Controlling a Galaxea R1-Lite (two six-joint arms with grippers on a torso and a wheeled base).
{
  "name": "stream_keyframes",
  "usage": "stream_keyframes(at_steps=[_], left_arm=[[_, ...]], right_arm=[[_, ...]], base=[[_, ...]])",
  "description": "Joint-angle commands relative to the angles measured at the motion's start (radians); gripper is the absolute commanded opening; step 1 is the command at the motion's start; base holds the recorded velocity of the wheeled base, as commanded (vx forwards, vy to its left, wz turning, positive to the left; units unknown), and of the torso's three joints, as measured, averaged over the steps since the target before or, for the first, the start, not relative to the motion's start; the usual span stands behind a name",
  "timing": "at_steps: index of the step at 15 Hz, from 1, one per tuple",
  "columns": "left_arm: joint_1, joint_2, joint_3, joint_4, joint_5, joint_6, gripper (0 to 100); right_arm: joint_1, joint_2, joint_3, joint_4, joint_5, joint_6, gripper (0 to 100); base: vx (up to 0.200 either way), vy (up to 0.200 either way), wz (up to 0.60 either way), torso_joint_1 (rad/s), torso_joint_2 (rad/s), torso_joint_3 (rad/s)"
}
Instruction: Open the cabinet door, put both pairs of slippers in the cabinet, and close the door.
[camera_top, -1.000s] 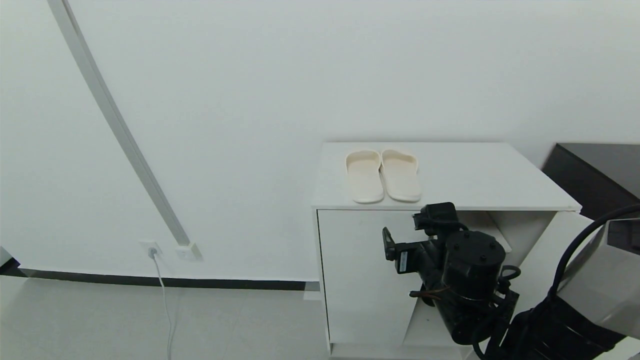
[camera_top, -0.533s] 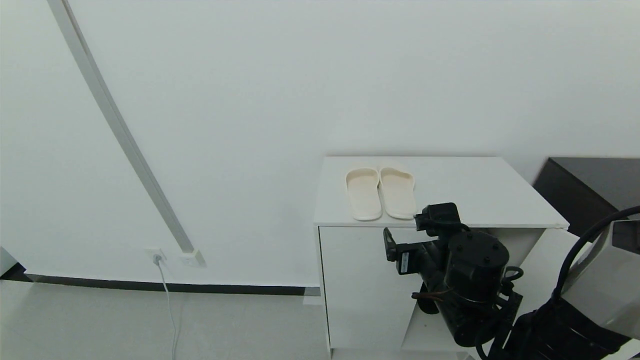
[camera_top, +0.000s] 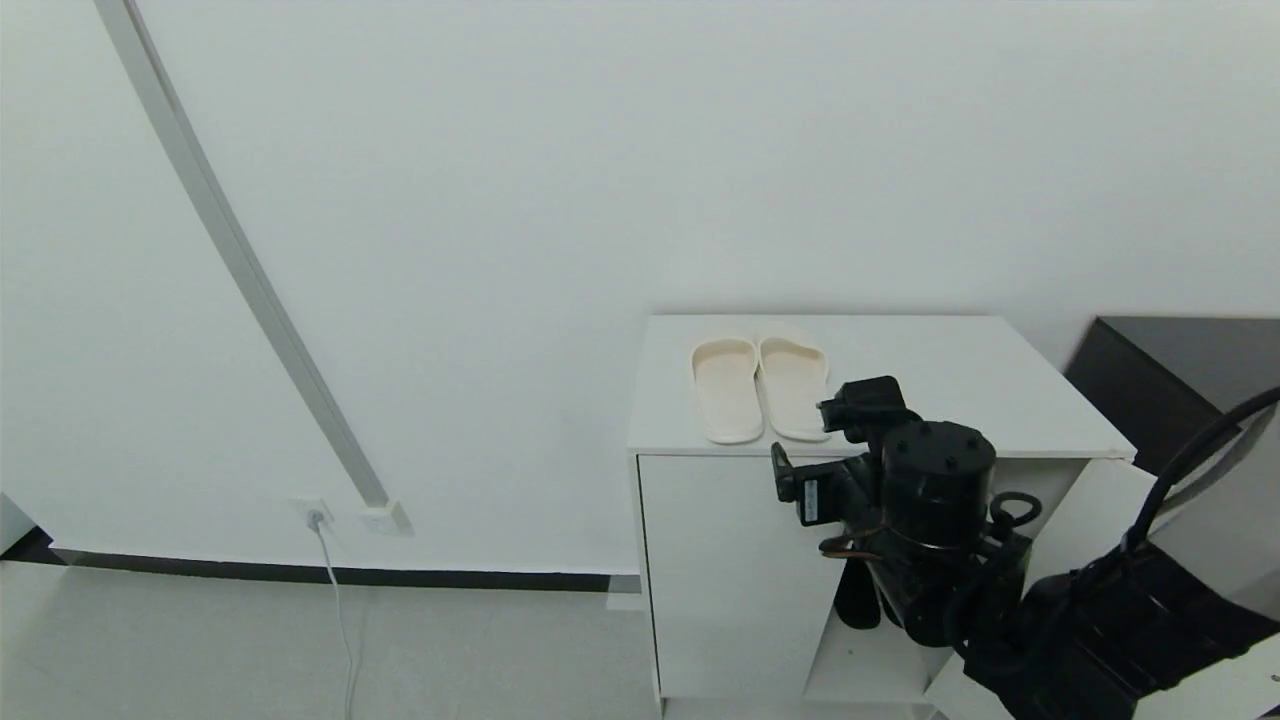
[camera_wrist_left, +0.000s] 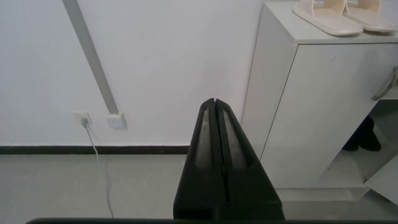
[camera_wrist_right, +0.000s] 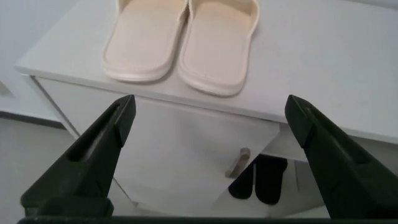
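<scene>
Slippers (camera_top: 760, 388) on white cabinet top (camera_top: 950, 370) by wall (camera_top: 600, 150) — right fingers (camera_wrist_right: 99, 149) wide, left fingers (camera_wrist_left: 205, 143) closed

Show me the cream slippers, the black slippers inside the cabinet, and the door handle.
cream slippers (camera_wrist_right: 146, 37), right wrist view, footbed of one slipper
black slippers (camera_wrist_right: 268, 180), right wrist view, one slipper of the pair
door handle (camera_wrist_right: 237, 163), right wrist view, middle of the bar
</scene>
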Motion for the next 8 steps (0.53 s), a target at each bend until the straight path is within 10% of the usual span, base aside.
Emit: stream_keyframes(at_steps=[1, 4, 8], left_arm=[[0.001, 0.001, 0.000, 0.000, 0.002, -0.002, 0], [0.001, 0.001, 0.000, 0.000, 0.002, -0.014, 0], [0.001, 0.001, 0.000, 0.000, 0.002, -0.014, 0]], right_arm=[[-0.008, -0.048, -0.160, 0.224, 0.001, 0.088, 100], [0.016, -0.088, -0.338, 0.555, 0.001, 0.252, 100], [0.027, -0.103, -0.319, 0.591, -0.005, 0.263, 100]], base=[[0.000, 0.000, 0.00, 0.000, 0.00, 0.000], [0.000, 0.000, 0.00, 0.000, 0.00, 0.000], [0.000, 0.000, 0.00, 0.000, 0.00, 0.000]])
